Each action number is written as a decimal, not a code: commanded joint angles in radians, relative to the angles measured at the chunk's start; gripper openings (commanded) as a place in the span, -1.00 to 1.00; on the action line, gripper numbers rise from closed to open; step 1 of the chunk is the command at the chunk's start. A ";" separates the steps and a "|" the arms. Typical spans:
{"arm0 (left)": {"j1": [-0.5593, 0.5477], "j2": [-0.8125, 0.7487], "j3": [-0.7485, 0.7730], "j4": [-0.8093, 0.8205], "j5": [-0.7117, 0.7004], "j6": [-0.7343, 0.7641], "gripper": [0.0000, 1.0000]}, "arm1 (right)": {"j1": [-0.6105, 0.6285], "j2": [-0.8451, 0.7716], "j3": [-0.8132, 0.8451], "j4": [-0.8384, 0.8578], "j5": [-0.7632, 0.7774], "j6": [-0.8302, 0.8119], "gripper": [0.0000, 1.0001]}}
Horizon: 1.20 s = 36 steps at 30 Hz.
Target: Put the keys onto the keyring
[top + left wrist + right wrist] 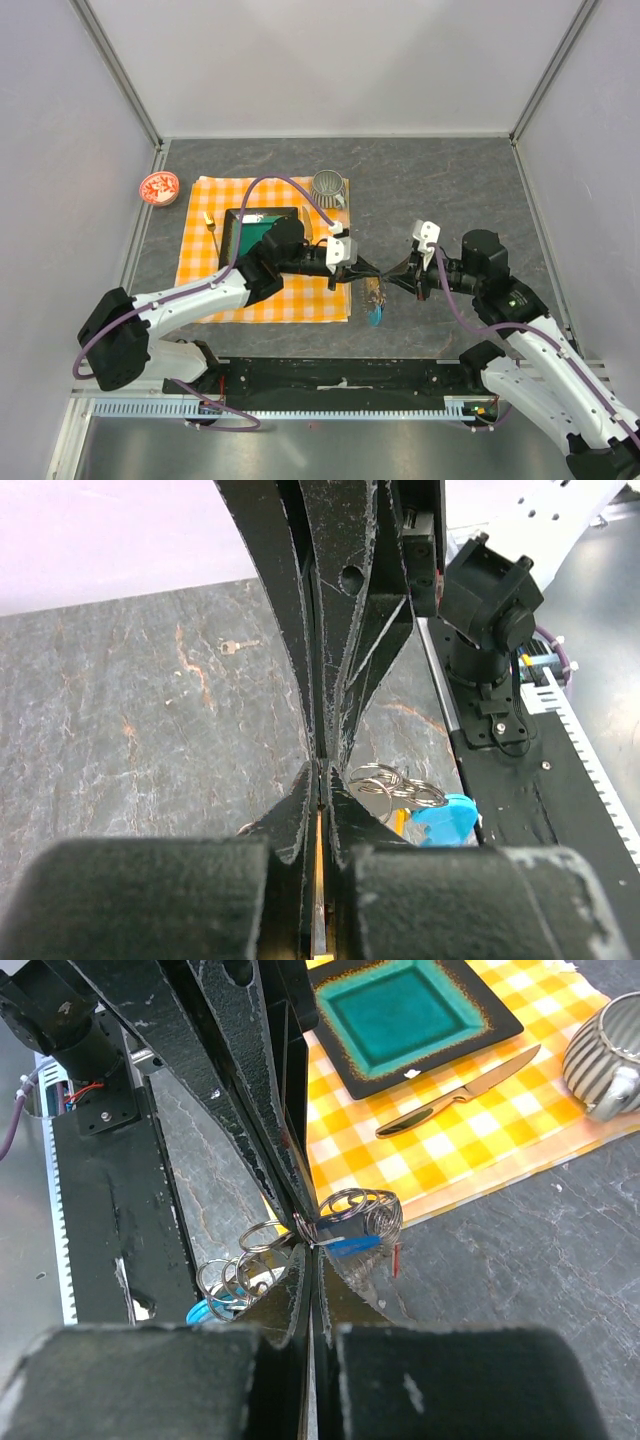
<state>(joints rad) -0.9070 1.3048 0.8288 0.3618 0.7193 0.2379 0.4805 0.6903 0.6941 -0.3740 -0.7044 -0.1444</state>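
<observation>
Where the checked cloth (205, 275) ends, the keyring (352, 1210) is pinched by the closed right gripper (388, 278), tip to tip with the closed left gripper (360, 268); a plate (233, 238), knife (462, 1094) and cup (328, 185) are set nearby.

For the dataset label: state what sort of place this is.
Probably a lab robot cell staged as a dining table: plain white wall panels on aluminium posts enclose it, and a checked cloth carries a teal plate, a knife and a striped cup.
</observation>
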 commanded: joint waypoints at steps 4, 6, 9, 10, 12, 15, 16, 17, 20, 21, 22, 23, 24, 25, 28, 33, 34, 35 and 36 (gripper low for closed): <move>0.002 -0.019 0.000 0.351 0.025 -0.140 -0.96 | 0.001 -0.017 -0.013 0.027 0.019 0.002 -1.00; 0.003 -0.019 0.000 0.365 0.026 -0.140 -0.97 | 0.001 -0.026 -0.018 0.029 0.031 0.006 -1.00; 0.003 -0.027 -0.008 0.362 0.026 -0.134 -0.96 | 0.001 -0.063 -0.025 0.029 0.066 0.014 -1.00; 0.005 -0.036 -0.010 0.353 0.023 -0.131 -0.96 | 0.001 -0.070 -0.027 0.029 0.075 0.016 -1.00; 0.005 -0.039 -0.016 0.353 0.020 -0.127 -0.96 | 0.001 -0.074 -0.031 0.035 0.072 0.019 -1.00; 0.005 -0.032 -0.016 0.382 0.035 -0.152 -0.96 | 0.001 -0.060 -0.031 0.046 0.048 0.025 -1.00; 0.003 -0.026 -0.019 0.396 0.038 -0.163 -0.96 | 0.001 -0.055 -0.033 0.053 0.040 0.031 -1.00; 0.005 -0.010 -0.023 0.437 0.042 -0.189 -0.96 | 0.001 -0.052 -0.041 0.064 0.020 0.037 -1.00; 0.003 0.020 -0.028 0.515 0.058 -0.229 -0.96 | 0.001 -0.046 -0.070 0.162 -0.038 0.093 -1.00; 0.005 0.030 -0.026 0.532 0.065 -0.259 -0.96 | 0.001 -0.051 -0.077 0.184 -0.044 0.110 -1.00; 0.005 0.034 -0.028 0.546 0.068 -0.270 -0.97 | 0.001 -0.052 -0.084 0.199 -0.044 0.123 -1.00; 0.003 0.040 -0.028 0.555 0.071 -0.284 -0.96 | 0.001 -0.057 -0.093 0.211 -0.020 0.132 -1.00; 0.005 0.044 -0.031 0.572 0.068 -0.288 -0.96 | 0.001 -0.067 -0.096 0.210 -0.003 0.132 -0.96; 0.005 0.045 -0.034 0.578 0.063 -0.292 -0.96 | 0.000 -0.077 -0.097 0.208 0.014 0.134 -0.92; 0.005 0.040 -0.045 0.585 0.049 -0.293 -0.96 | 0.001 -0.106 -0.105 0.204 0.066 0.134 -0.85; 0.005 0.037 -0.053 0.579 0.028 -0.287 -0.97 | 0.001 -0.132 -0.104 0.182 0.095 0.115 -0.57; 0.005 0.037 -0.054 0.575 0.026 -0.285 -0.96 | 0.001 -0.133 -0.102 0.179 0.097 0.111 -0.53; 0.005 0.037 -0.054 0.571 0.023 -0.282 -0.96 | 0.000 -0.141 -0.103 0.178 0.097 0.108 -0.47; 0.005 0.037 -0.056 0.572 0.023 -0.282 -0.96 | 0.001 -0.144 -0.105 0.178 0.095 0.101 -0.46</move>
<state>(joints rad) -0.8974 1.3628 0.7670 0.8211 0.7593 -0.0231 0.4805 0.5617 0.5957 -0.2008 -0.6350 -0.0269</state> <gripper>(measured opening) 0.023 0.257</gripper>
